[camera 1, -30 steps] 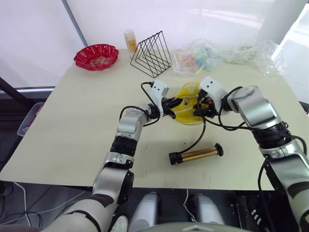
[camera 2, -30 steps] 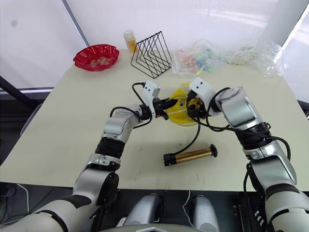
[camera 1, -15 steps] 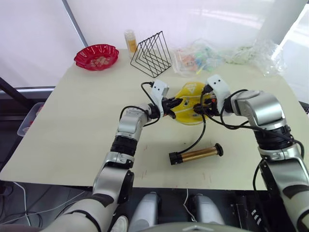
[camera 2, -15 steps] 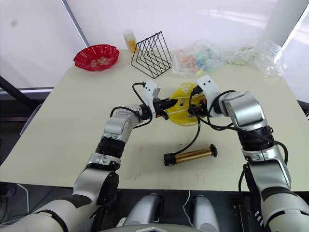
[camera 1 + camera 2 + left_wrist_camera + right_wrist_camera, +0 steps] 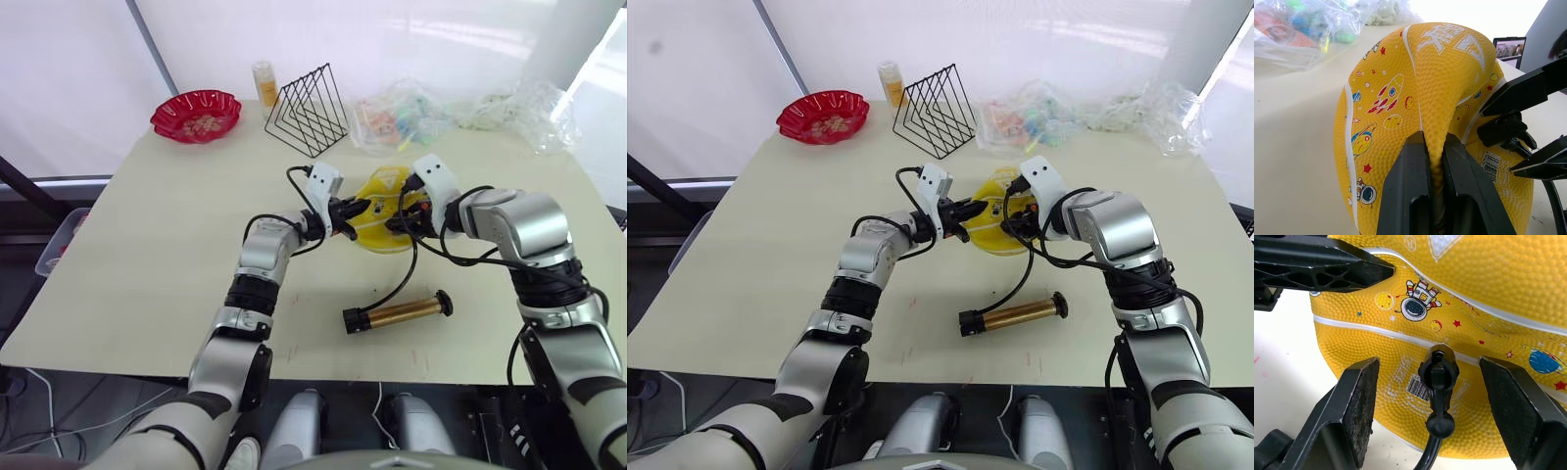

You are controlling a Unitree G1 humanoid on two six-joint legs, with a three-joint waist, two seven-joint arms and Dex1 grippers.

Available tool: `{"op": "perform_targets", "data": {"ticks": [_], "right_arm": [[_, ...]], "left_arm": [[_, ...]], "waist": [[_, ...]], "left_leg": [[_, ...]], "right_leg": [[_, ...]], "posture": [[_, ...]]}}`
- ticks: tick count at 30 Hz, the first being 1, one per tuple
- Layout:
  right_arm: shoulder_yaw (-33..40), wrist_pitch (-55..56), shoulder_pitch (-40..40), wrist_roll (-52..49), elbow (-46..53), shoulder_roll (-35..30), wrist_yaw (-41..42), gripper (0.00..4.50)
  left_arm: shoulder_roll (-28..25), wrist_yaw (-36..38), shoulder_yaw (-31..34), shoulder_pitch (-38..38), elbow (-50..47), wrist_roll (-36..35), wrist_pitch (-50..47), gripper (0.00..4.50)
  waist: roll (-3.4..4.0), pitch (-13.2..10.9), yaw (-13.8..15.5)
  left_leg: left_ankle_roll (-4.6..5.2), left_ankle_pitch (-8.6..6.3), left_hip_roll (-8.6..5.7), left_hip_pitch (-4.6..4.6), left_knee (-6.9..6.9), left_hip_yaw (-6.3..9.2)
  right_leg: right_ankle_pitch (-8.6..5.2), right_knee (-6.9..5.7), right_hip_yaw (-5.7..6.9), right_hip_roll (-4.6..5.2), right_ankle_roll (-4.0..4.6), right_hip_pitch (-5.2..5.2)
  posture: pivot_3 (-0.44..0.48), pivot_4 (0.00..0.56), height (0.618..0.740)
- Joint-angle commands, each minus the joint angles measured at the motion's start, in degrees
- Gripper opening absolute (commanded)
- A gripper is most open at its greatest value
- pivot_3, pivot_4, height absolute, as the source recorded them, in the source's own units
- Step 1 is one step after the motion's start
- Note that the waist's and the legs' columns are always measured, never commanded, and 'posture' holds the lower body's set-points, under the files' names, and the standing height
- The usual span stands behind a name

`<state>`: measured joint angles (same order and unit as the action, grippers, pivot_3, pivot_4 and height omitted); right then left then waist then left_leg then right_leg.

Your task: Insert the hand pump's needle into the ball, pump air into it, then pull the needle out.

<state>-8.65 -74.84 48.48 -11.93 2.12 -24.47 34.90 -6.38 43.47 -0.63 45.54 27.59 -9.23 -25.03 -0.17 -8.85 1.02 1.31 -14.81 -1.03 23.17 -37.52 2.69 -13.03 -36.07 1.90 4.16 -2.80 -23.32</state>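
Note:
The yellow ball [image 5: 382,201] is held up, squashed flat, over the middle of the table. My left gripper [image 5: 1434,142] is shut on a raised fold of its rubber at the left side. The needle's black fitting [image 5: 1439,374] sits against the ball's skin beside a barcode print, and the pin itself is hidden. My right gripper [image 5: 1430,364] is open, with one finger on each side of the fitting and neither touching it. The gold hand pump [image 5: 397,314] lies on the table nearer to me. Its black hose [image 5: 404,277] curves up to the ball.
A red scalloped bowl [image 5: 195,115] sits at the far left. A black wire rack [image 5: 309,108] and a small bottle [image 5: 264,82] stand behind the ball. Clear plastic bags [image 5: 421,113] lie along the far right edge.
My right wrist shifted slightly right, then back left beside the ball, and the forearm swung. The left gripper, ball and pump kept their places.

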Motion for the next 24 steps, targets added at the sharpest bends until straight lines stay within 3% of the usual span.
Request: {"op": "perform_targets", "data": {"ticks": [1,2,3,4,5,6,15,24], "right_arm": [[1.4,0.3,0.4,-1.2,2.4,-1.1,-0.6,2.06],[1.3,0.4,0.3,-1.3,2.4,-1.2,-0.8,2.06],[1.2,0.4,0.3,-1.5,2.4,-1.3,-0.9,1.38],[1.0,0.4,0.3,-1.6,2.4,-1.5,-0.9,1.24],[1.0,0.4,0.3,-1.8,2.4,-1.6,-1.0,0.65],[0.9,0.5,0.3,-2.0,2.4,-1.7,-1.1,0.35],[-3.6,3.7,1.1,-1.2,1.5,-3.3,-1.0,0.34],[-19.4,14.2,5.6,5.1,-0.8,-8.1,6.2,0.34]], "left_arm": [[1.1,0.7,-3.6,-1.1,2.6,0.7,-1.2,0.00],[1.1,0.7,-3.6,-1.1,2.7,0.7,-1.1,0.00],[1.1,0.8,-3.6,-1.1,2.7,0.7,-1.1,0.00],[1.1,0.8,-3.6,-1.1,2.7,0.7,-1.1,0.00],[1.1,0.8,-3.6,-1.1,2.7,0.7,-1.1,0.00],[1.1,0.8,-3.6,-1.1,2.8,0.7,-1.1,0.00],[1.2,0.7,-3.5,-0.9,3.1,0.8,-0.8,0.00],[1.7,0.9,-3.6,-0.1,4.0,0.8,-0.5,0.00]], "waist": [[0.00,0.0,0.0],[0.00,0.0,0.0],[0.00,0.0,0.0],[0.00,0.0,0.0],[0.00,0.0,0.0],[-0.01,0.0,0.0],[-0.01,0.0,-0.1],[-0.01,0.0,-0.3]], "left_leg": [[0.00,0.00,0.00,0.00,-0.03,0.00],[0.00,0.00,-0.01,0.00,-0.04,-0.01],[0.00,0.00,-0.01,-0.01,-0.05,-0.01],[0.01,0.00,-0.01,-0.02,-0.07,-0.01],[0.01,0.00,-0.01,-0.03,-0.09,-0.01],[0.01,0.00,-0.01,-0.03,-0.13,-0.01],[0.16,-0.09,-0.01,-0.07,-0.55,-0.06],[0.30,-0.17,-0.01,-0.12,-0.79,-0.05]], "right_leg": [[0.00,-0.02,-0.01,0.00,0.00,0.00],[0.00,-0.04,-0.01,0.00,0.00,0.00],[0.00,-0.07,-0.02,0.00,0.00,0.00],[0.00,-0.10,-0.02,0.00,0.00,0.00],[0.00,-0.14,-0.03,0.00,0.00,0.00],[0.00,-0.17,-0.03,0.00,0.00,0.00],[-0.01,-0.57,-0.12,-0.01,0.01,0.01],[-0.01,-0.79,-0.14,-0.04,0.00,0.03]], "posture": [[0.000,0.150,0.737],[0.000,0.150,0.737],[0.000,0.150,0.737],[0.000,0.150,0.737],[0.000,0.150,0.737],[0.000,0.150,0.737],[0.000,0.150,0.737],[0.000,0.150,0.737]]}}
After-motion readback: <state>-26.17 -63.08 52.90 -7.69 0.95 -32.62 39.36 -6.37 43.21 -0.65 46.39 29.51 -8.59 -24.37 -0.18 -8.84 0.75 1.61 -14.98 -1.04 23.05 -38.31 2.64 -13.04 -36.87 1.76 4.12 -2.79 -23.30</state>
